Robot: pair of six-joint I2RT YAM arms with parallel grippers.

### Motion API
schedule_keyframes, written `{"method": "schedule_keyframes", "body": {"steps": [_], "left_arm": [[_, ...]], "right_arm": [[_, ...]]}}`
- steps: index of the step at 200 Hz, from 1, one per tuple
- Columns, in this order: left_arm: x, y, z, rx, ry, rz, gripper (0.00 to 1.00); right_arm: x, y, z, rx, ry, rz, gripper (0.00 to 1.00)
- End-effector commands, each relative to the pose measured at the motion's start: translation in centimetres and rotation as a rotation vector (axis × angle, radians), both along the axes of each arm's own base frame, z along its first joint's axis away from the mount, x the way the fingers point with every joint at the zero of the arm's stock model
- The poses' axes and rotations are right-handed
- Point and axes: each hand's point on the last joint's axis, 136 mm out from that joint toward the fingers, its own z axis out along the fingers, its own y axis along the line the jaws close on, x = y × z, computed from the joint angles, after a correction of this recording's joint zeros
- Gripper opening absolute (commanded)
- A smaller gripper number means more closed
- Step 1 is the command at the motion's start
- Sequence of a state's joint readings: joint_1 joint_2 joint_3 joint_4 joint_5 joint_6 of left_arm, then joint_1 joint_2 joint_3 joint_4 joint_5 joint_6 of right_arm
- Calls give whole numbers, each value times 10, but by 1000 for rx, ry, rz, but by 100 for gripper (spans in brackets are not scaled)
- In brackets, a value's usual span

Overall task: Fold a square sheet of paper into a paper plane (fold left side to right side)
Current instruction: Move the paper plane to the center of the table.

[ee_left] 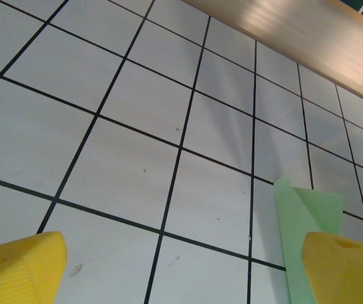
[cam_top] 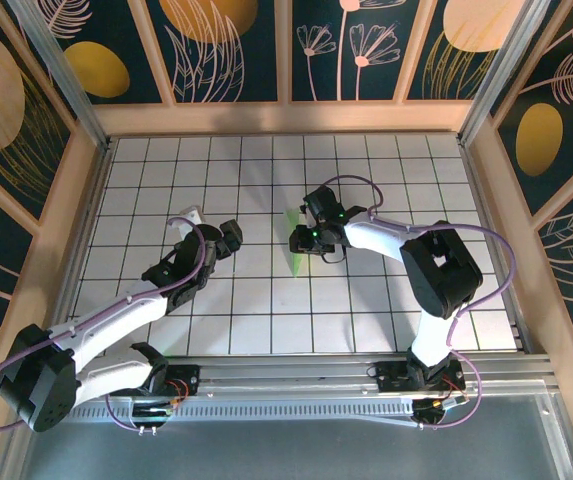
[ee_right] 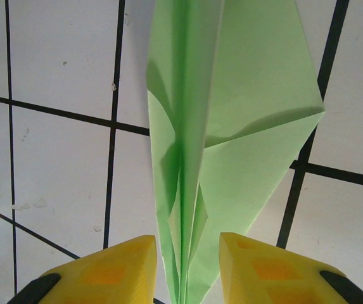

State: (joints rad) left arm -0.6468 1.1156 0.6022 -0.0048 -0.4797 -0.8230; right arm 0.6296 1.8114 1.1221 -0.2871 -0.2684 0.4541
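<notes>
Part open over the paper plane (ee_right: pixel 244 95) by its narrow end, right gripper (ee_right: pixel 187 244) has it lying near-to-far below; left gripper (ee_left: pixel 182 244) spread.

Bright, even overhead light; desk (cam_top: pixel 266 320) tiles near white, arm shadows faint and soft. Glare streak on the wooden rim (ee_left: pixel 295 31). Right wrist: plane (ee_right: pixel 244 95) sharp, creases shaded; yellow gripper fingers (ee_right: pixel 114 269) close-up, slightly soft.
</notes>
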Motion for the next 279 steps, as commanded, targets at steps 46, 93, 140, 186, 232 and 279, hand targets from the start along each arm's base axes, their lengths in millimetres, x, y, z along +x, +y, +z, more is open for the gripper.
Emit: {"method": "schedule_keyframes", "body": {"steps": [46, 93, 140, 186, 232, 279], "left_arm": [[3, 1, 4, 22, 0, 2, 95], [3, 1, 3, 25, 5, 2, 95], [3, -1, 3, 18, 5, -3, 95], [3, -1, 3, 16, 6, -5, 95], [3, 0, 3, 19, 6, -3, 95], [2, 1, 4, 19, 4, -1, 96]], "right_arm": [[-1, 2, -4, 34, 21, -8, 26], [-1, 2, -9, 28, 30, -11, 23], [-3, 2, -14, 29, 44, -13, 21], [-2, 5, -16, 44, 50, -14, 21], [-3, 9, -21, 47, 59, -11, 20], [-3, 9, -32, 16, 70, -18, 19]]}}
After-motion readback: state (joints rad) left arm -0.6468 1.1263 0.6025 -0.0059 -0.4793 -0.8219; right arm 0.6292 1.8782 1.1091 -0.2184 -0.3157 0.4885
